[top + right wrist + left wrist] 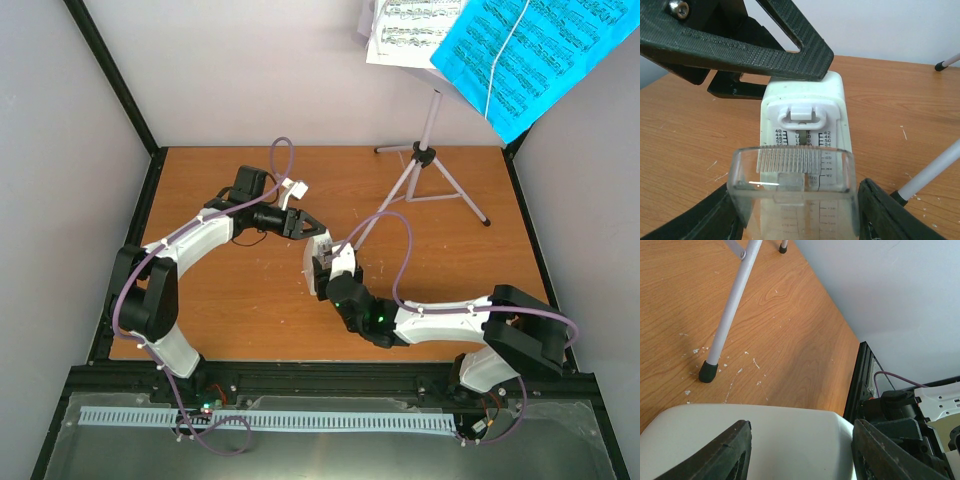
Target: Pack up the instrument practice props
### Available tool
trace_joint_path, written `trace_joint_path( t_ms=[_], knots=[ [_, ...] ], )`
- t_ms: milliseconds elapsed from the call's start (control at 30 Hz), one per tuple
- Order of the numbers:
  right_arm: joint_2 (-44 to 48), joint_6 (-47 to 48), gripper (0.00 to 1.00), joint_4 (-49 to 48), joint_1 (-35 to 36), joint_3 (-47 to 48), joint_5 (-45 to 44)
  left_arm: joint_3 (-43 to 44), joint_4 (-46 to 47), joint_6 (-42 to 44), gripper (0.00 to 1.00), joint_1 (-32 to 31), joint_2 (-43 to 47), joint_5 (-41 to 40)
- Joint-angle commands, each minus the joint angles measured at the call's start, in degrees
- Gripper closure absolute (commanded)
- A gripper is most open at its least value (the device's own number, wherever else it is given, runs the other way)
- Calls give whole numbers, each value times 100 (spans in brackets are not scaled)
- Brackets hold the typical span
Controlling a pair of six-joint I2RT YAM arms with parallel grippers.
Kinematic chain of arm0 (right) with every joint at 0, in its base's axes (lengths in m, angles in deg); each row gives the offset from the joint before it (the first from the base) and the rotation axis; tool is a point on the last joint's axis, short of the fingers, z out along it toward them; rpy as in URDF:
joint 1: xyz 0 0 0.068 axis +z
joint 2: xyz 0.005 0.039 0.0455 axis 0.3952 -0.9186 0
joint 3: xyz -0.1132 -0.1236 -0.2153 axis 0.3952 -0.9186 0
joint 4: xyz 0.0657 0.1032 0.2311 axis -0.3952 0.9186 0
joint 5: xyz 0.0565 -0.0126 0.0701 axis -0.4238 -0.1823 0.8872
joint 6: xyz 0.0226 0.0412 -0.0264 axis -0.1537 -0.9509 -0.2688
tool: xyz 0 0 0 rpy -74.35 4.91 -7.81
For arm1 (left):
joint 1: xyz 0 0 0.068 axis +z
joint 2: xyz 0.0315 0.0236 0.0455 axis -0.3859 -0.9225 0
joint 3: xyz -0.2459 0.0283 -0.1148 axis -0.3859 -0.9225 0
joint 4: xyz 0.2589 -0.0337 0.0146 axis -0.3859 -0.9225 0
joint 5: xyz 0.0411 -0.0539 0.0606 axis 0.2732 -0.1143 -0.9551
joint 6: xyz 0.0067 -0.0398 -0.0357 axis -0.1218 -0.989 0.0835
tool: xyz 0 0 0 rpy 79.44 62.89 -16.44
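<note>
The white pyramid metronome point(325, 260) stands at the table's middle. My left gripper point(311, 231) reaches in from the left, part open at its top; the white body point(790, 435) fills the space between my left fingers point(732, 450). My right gripper point(799, 194) is shut on the clear cover point(795, 175), held off the metronome's scale face point(805, 107). The left fingers point(765, 55) cross above it. The lilac music stand point(427, 158) stands at the back right with a white page point(410, 30) and a bright-blue page point(530, 55) on top; its tray is hidden.
A stand leg with a black foot point(708, 371) rests on the wood close behind the metronome, also in the right wrist view point(932, 172). Black frame rails point(150, 190) and grey walls bound the table. A slotted strip point(260, 420) lies along the near edge.
</note>
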Motion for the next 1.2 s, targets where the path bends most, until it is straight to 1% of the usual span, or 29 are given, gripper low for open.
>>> trace_joint_path(
  t_ms=[0,500,633,800,967,1033,1067,1133,1167],
  knots=[
    [-174,-38,52,342,3,42,-145,7,-456,261,44,-63,-153,-391],
    [-382,-68,50,434,-16,161,37,4,-476,270,44,-63,-154,-408],
    [-413,-104,49,448,-46,161,105,6,-474,270,44,-63,-146,-409],
    [-421,-67,44,431,-100,169,257,2,-474,270,43,-65,-134,-417],
    [-408,-27,37,541,-122,242,314,-3,-487,270,43,-63,-127,-426],
    [-385,-5,33,611,-122,275,305,-2,-488,270,43,-68,-116,-439],
    [-361,21,29,625,-122,275,314,7,-490,270,42,-64,-109,-454],
    [-305,59,14,613,-122,247,324,10,-495,270,41,-63,-96,-499],
    [-265,100,8,598,-122,222,347,10,-489,270,41,-63,-89,-523]
  ],
)
